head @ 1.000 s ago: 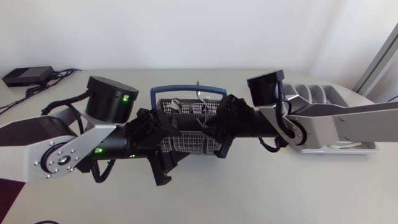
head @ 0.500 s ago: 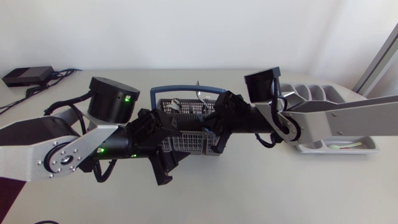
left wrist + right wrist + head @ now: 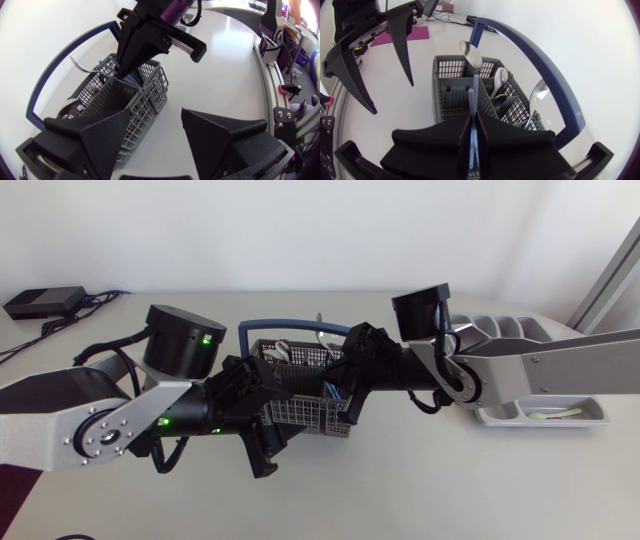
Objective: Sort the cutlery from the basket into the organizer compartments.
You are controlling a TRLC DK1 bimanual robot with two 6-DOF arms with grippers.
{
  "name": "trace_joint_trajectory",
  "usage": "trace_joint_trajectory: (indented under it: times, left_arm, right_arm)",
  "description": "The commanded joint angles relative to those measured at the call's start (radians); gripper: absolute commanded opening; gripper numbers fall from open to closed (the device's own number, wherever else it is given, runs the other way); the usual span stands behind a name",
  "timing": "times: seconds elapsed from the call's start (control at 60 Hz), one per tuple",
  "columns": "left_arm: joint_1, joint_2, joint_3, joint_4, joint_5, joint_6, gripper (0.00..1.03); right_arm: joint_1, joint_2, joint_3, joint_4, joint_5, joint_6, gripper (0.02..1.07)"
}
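Observation:
The grey mesh basket point(image 3: 292, 416) with a blue hoop handle point(image 3: 270, 326) stands mid-table, holding several spoons point(image 3: 471, 54). My right gripper point(image 3: 338, 386) reaches into the basket from the right. It is shut on the thin blue-grey handle point(image 3: 474, 100) of an upright piece of cutlery, whose working end is hidden. In the left wrist view the right gripper point(image 3: 121, 74) dips into the basket's point(image 3: 145, 107) far compartment. My left gripper point(image 3: 160, 142) is open at the basket's near corner, one finger point(image 3: 107, 135) over the mesh, the other over the table. The white organizer point(image 3: 500, 330) lies at the right.
A black box point(image 3: 45, 302) with cables sits at the back left corner. A pale green item point(image 3: 555, 416) lies in the organizer's front compartment. My right arm's grey link point(image 3: 540, 375) crosses above the organizer.
My right gripper's fingers have come together on the cutlery handle, and that arm has edged leftward over the basket. The basket has tipped slightly. My left arm has barely moved.

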Motion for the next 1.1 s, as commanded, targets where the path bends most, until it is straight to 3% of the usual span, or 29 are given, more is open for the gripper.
trace_joint_trajectory:
  times: [0.0, 0.433, 0.65, 1.083]
  left_arm:
    - [-0.002, 0.017, -0.017, 0.01, 0.005, -0.02, 0.7]
    - [-0.017, 0.023, -0.023, 0.021, 0.005, -0.022, 0.7]
    - [-0.019, 0.025, -0.02, 0.026, 0.005, -0.024, 0.7]
    - [-0.017, 0.028, -0.017, 0.033, 0.005, -0.024, 0.7]
  right_arm:
    - [0.012, -0.002, -0.017, -0.029, -0.013, 0.002, 0.08]
    - [0.087, -0.109, -0.058, -0.082, 0.034, -0.013, 0.08]
    - [0.15, -0.149, -0.093, -0.079, 0.117, -0.042, 0.08]
    - [0.147, -0.233, -0.067, -0.137, 0.123, -0.038, 0.08]
